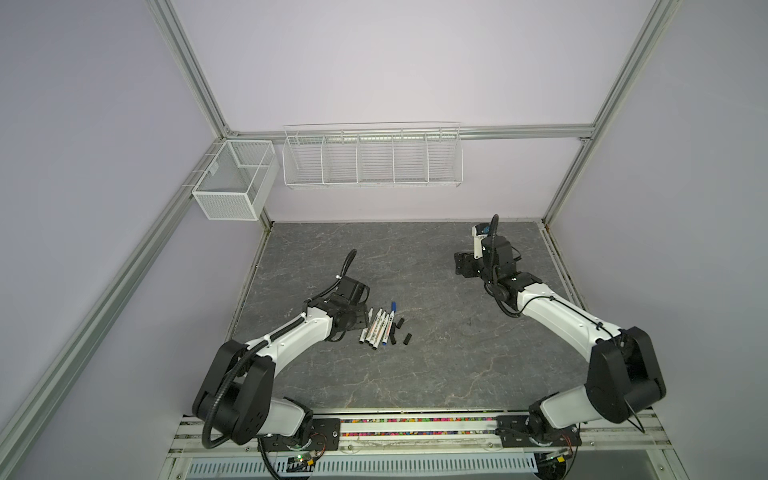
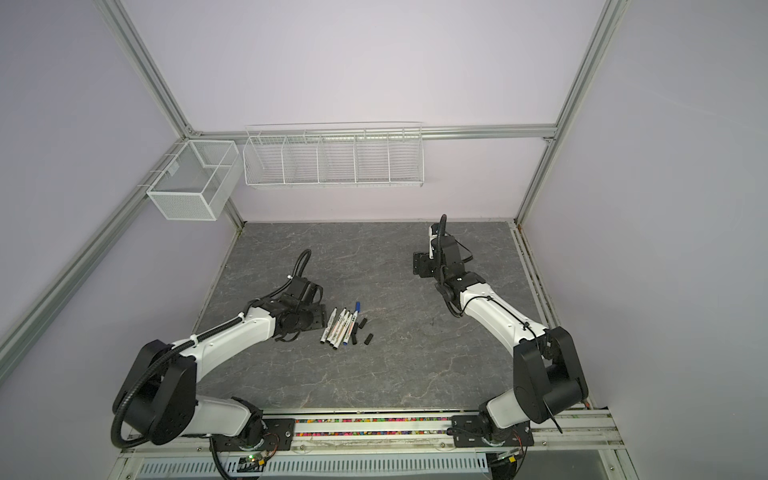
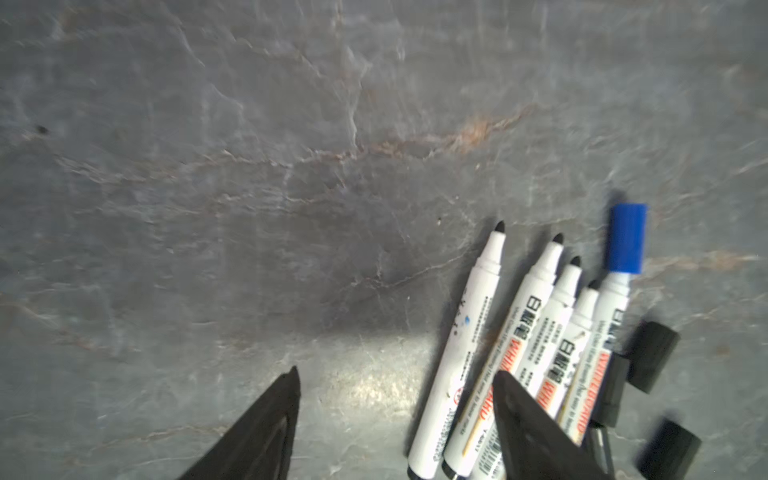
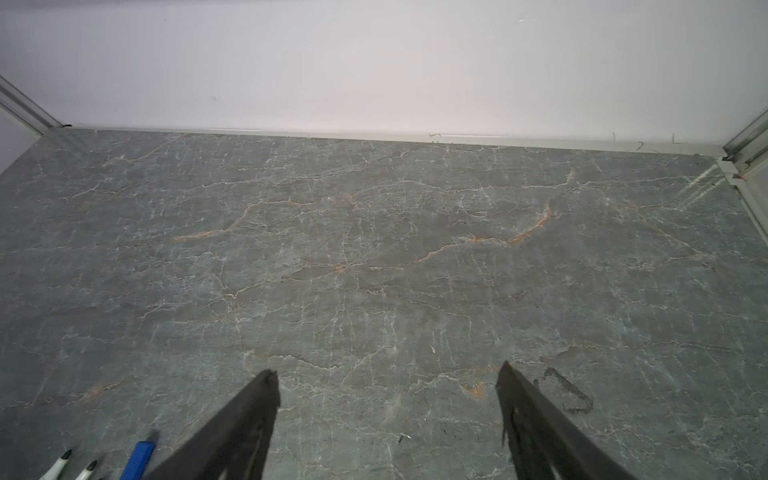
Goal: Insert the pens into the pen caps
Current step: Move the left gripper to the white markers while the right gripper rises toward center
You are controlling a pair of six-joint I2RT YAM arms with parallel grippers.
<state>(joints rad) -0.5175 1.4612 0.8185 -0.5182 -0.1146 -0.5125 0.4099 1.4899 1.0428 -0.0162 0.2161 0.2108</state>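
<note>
Left pincer (image 3: 395,370) spread, empty, one finger overlapping pens (image 3: 457,353) lying toward tabletop (image 3: 249,166) left edge, black pen caps (image 3: 652,357) lying loose alongside. Right pincer (image 4: 387,368) gaping, empty, hanging toward far edge.

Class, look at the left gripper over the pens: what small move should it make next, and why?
Probably lower the left gripper and close on the outermost uncapped pen. That pen lies between its open jaws, its tip is bare, black caps lie loose beside the row, and only the blue pen is capped.
</note>
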